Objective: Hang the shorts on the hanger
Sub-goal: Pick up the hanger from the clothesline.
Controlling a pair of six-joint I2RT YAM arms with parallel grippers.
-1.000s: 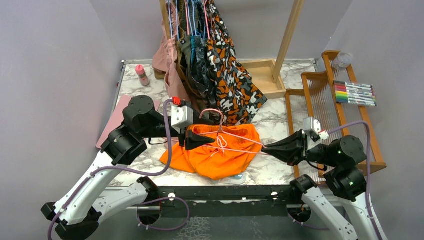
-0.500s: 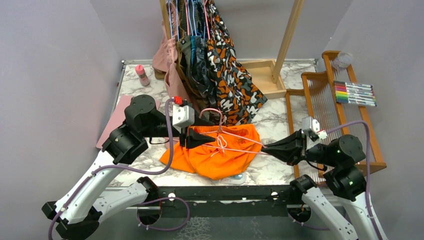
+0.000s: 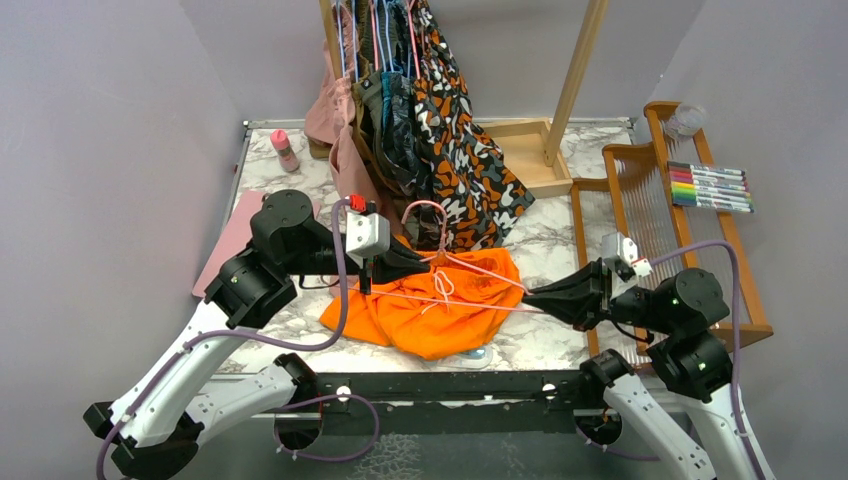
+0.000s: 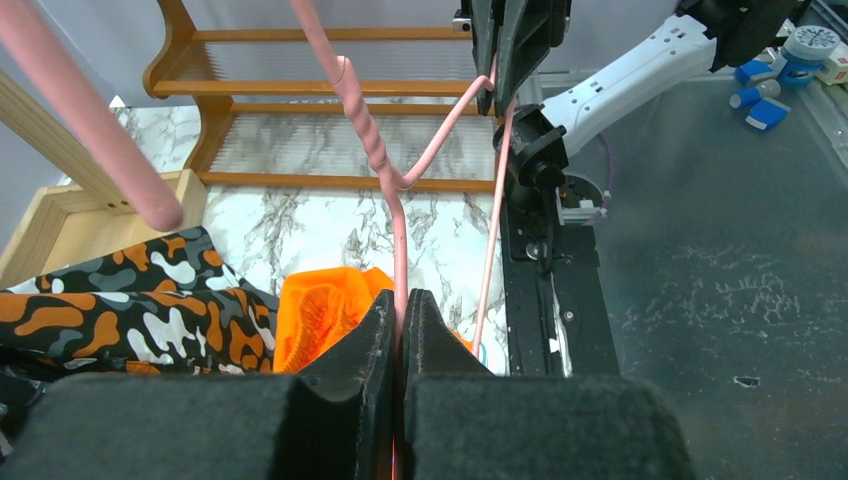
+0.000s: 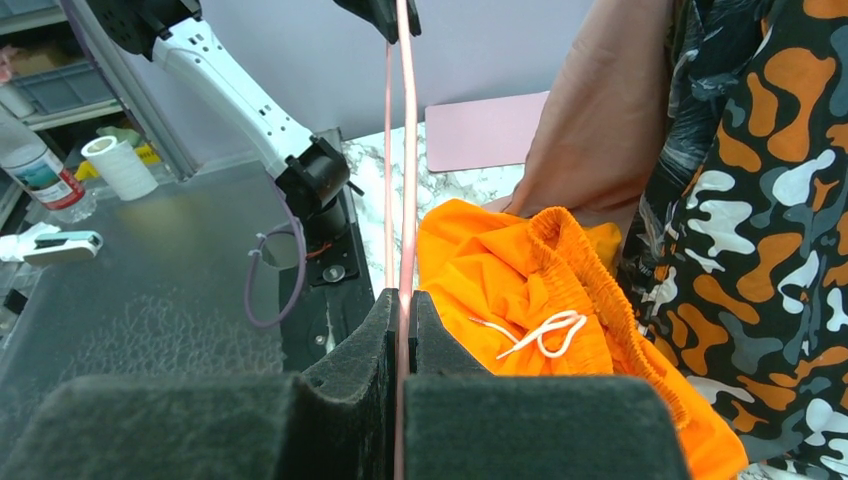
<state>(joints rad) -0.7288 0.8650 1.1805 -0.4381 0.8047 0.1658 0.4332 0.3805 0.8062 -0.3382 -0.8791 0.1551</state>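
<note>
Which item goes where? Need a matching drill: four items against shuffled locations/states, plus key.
Items:
1. shorts
2. hanger
3. markers
4. pink bottle

Places/states:
A. lying on the wooden rack at the right
B. standing at the back left of the marble table
C. gripped at both ends, spanning between the arms
D. crumpled on the table between the arms

Pairs: 1-D, 2-C, 3-A, 4-B
</note>
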